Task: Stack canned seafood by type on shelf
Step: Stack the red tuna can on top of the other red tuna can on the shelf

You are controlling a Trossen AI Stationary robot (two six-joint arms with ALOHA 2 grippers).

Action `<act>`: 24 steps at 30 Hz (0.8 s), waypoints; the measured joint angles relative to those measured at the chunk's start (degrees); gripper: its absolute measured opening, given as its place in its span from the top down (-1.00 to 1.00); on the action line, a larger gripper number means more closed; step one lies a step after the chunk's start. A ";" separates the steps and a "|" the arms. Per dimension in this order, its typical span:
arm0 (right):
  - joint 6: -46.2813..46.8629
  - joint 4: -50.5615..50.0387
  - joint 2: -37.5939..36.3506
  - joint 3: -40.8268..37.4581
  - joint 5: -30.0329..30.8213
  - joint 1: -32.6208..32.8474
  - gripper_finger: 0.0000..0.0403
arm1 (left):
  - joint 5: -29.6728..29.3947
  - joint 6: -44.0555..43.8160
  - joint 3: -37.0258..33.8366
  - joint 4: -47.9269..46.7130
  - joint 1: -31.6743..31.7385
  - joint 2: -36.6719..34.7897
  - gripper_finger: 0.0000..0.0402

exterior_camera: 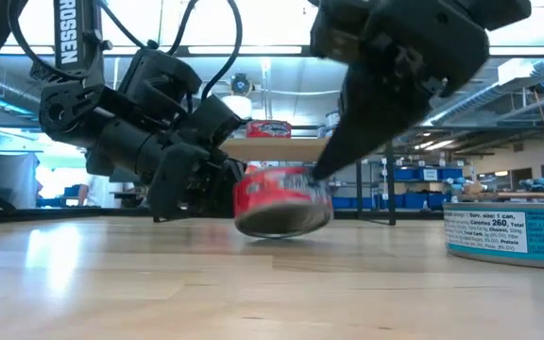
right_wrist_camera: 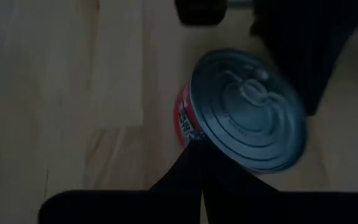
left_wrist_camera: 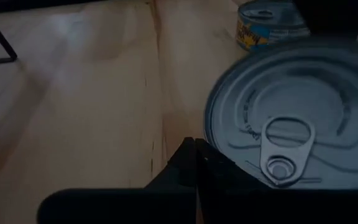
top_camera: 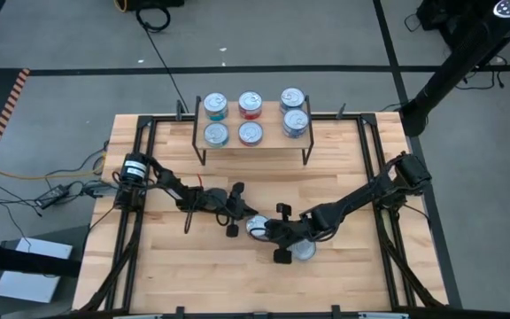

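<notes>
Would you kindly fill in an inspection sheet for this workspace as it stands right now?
Surface: wooden tabletop, bare at its front.
Job's things: six cans on the shelf: teal-labelled on its left, red in the middle, blue on its right. A red can sits tilted on the table between the tools; a blue-labelled can stands beside it.
Clutter: nothing seen.
Grippers: left tool shut, beside the red can; right tool shut, touching the red can, not gripping it.
Cables: black and yellow leads on the floor left of the table.
Surroundings: grey floor; shelving behind.
</notes>
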 joint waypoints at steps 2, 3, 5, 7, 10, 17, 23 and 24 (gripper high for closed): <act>-0.85 0.08 -0.96 0.02 1.02 -0.09 0.96 | 0.23 0.02 0.00 -0.91 -0.04 0.00 1.00; -1.20 0.16 -1.37 0.06 1.78 -0.20 0.96 | 0.35 0.04 0.00 -1.34 -0.08 0.00 1.00; -1.46 0.21 -1.81 0.08 3.03 -0.66 0.96 | 0.39 0.07 0.00 -1.96 -0.11 0.00 1.00; -1.50 0.43 -1.91 0.10 3.20 -1.40 0.96 | 0.37 0.07 0.00 -2.07 -0.12 0.00 1.00; -1.55 0.58 -1.91 0.12 3.52 -2.47 0.96 | 0.90 0.13 0.00 -1.74 -0.62 0.00 1.00; 0.18 0.48 -1.79 0.06 2.69 -4.71 0.96 | 1.18 1.23 0.03 -2.33 -1.68 -0.04 1.00; -0.05 0.62 -1.78 0.06 1.45 -4.66 0.95 | 1.15 1.20 -1.86 -2.23 -1.63 -0.25 1.00; -0.04 0.65 -1.78 0.06 0.99 -4.64 0.94 | 0.98 1.14 -2.30 -1.56 -1.62 -0.33 1.00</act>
